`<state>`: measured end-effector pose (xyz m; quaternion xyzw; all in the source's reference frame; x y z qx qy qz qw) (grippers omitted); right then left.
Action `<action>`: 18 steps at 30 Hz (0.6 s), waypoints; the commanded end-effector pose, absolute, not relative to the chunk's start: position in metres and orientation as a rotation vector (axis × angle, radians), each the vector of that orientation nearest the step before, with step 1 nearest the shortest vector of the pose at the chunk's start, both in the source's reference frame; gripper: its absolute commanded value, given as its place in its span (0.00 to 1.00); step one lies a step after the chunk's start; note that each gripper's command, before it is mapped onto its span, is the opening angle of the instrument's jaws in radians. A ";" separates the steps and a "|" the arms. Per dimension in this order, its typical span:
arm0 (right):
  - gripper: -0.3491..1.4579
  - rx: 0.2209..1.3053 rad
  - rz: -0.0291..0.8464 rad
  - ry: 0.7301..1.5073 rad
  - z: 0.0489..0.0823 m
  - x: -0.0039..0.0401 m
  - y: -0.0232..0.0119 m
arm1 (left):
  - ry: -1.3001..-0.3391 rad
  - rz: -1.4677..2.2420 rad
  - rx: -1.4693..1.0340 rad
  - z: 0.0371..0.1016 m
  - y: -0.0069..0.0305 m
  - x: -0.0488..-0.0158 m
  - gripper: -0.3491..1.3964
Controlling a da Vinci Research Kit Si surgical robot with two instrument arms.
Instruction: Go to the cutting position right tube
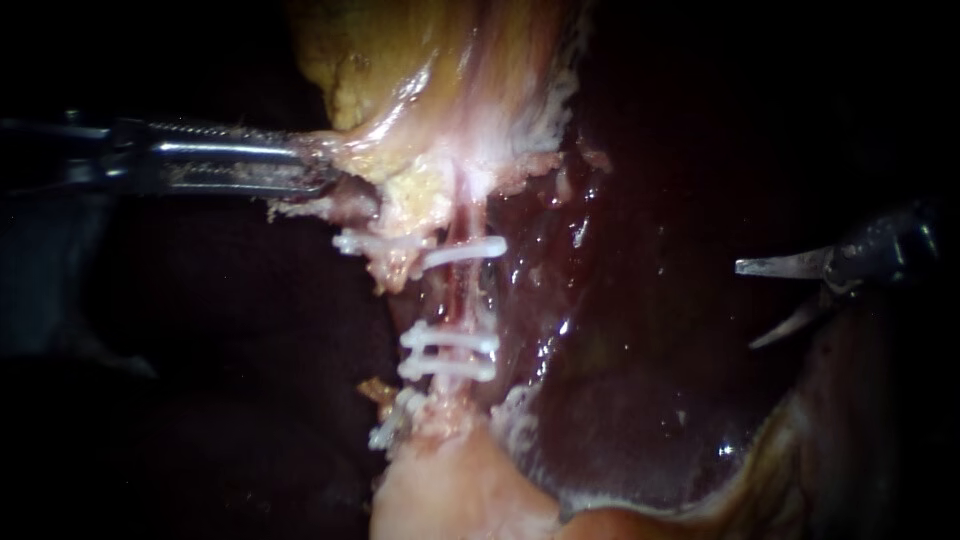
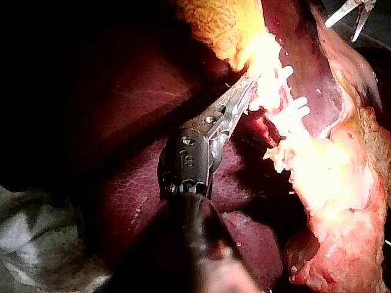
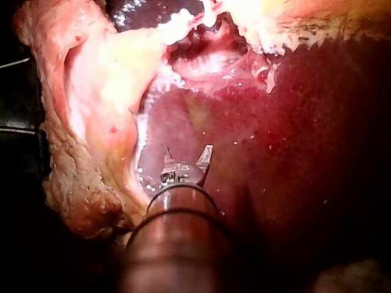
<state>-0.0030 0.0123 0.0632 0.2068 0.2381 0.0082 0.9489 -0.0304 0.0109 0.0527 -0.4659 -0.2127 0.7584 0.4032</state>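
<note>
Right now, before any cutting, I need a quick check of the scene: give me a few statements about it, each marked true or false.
1. White clips sit across the tubes. True.
2. The right instrument has its jaws open. True.
3. The right instrument touches a tube. False: it is apart from them, over the liver.
4. The left instrument holds nothing. False: its jaws are shut on pale tissue above the clips.

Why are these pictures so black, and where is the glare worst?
Endoscope view: light reaches only the middle strip around the white plastic clips, wet glints on the dark red liver, edges black. Left wrist view: pale yellow tissue by the metal left instrument glares white. Right wrist view: metal right instrument well lit, lower corners dark.
</note>
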 end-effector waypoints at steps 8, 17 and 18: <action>0.92 0.421 0.017 0.484 0.0631 -0.0031 0.0123 | -0.546 1.893 -1.183 0.0492 0.0133 -0.0280 0.00; 0.92 0.422 0.015 0.481 0.0631 -0.0032 0.0124 | -0.493 1.832 -1.231 0.0442 0.0166 -0.0241 0.00; 0.92 0.424 0.021 0.480 0.0631 -0.0032 0.0124 | -0.492 1.833 -1.231 0.0442 0.0165 -0.0240 0.00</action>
